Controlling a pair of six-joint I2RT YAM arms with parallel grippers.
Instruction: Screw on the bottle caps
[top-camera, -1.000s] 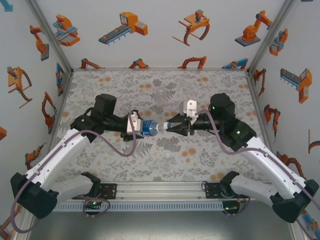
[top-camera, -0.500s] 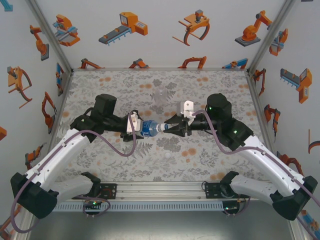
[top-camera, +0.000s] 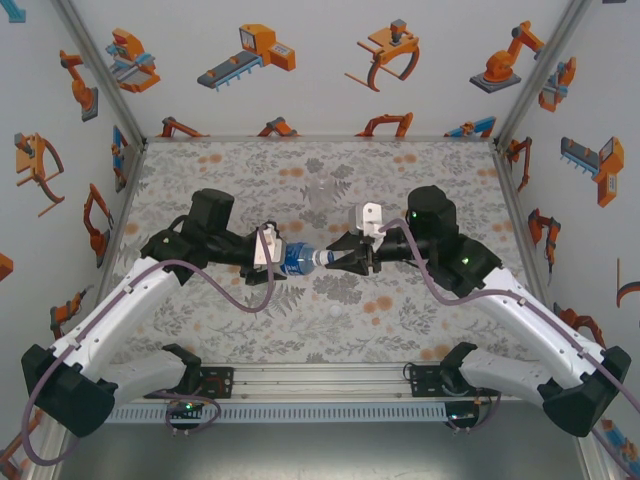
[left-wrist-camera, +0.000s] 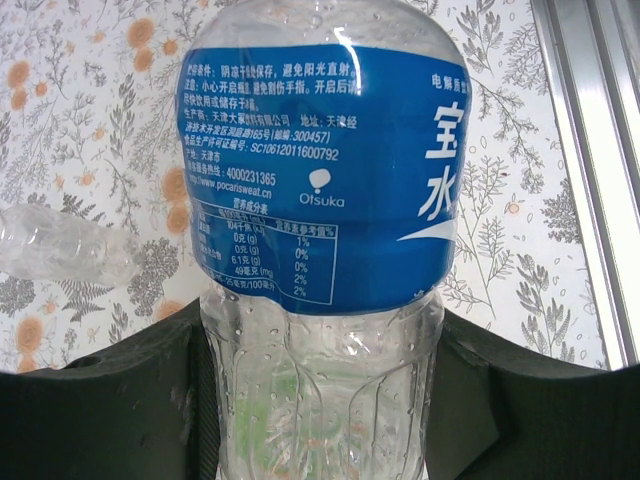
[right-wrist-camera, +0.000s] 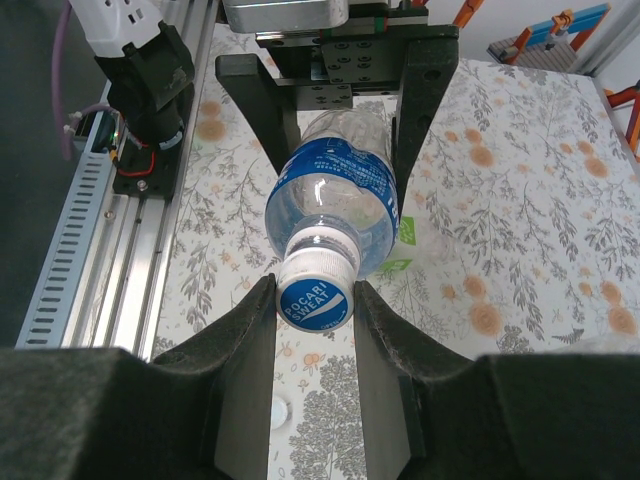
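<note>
The clear bottle with the blue label is held level above the middle of the table. My left gripper is shut on its lower body, one dark finger on each side. The bottle's neck points right. A white cap with a blue printed top sits on that neck. My right gripper is shut on the cap, both pads pressed to its sides, and meets the bottle mouth. A loose white cap lies on the table in front, also the cap on the table.
A plain clear bottle lies at the back centre of the floral table; a clear bottle shows left of the held one. Green patches show behind the held bottle. A metal rail runs along the near edge.
My right wrist has rolled about its axis and the right arm has shifted slightly left, still gripping the cap. The left arm and the bottle have stayed put.
</note>
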